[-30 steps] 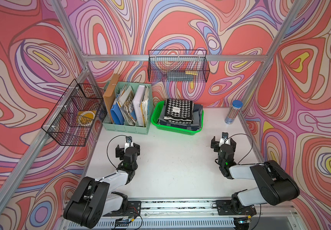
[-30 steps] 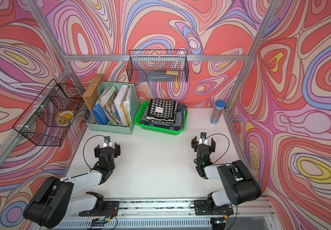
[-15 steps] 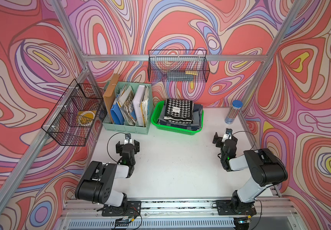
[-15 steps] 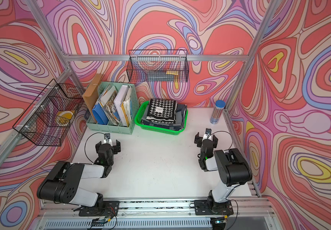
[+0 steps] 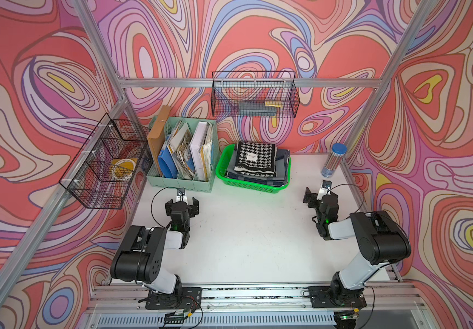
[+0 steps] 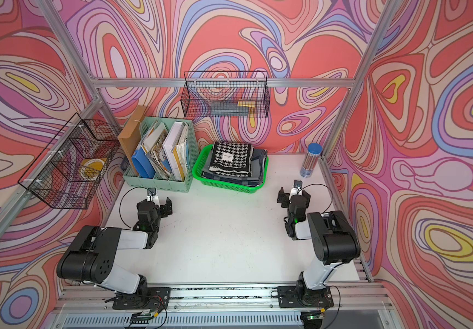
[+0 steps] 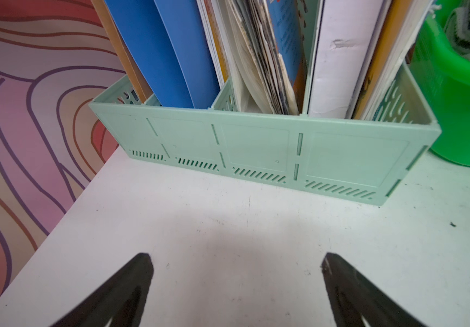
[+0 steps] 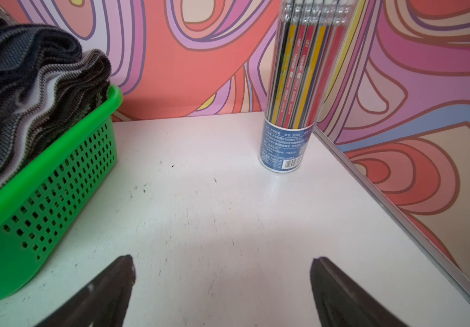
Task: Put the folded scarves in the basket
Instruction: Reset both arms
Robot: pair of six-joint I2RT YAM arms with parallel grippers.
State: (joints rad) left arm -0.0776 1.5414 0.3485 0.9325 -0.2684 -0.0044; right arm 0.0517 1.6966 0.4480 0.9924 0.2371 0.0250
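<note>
Bright green plastic: in both top views the basket (image 5: 251, 186) sits at the back of the white table (image 5: 244, 242), just beside the mint file organiser (image 5: 182, 182). The folded houndstooth scarf (image 5: 255, 159) lies in it on top of grey folded cloth (image 5: 282, 165). The left claw (image 5: 182, 205) and right claw (image 5: 320, 196) hang over bare table, both spread wide and empty.

The left wrist view shows black fingers (image 7: 132, 283) set apart, facing the organiser.

The right wrist view shows fingers (image 8: 115, 283) set apart, facing a tube of pencils (image 8: 287, 113), with the basket's perforated wall close by.
</note>
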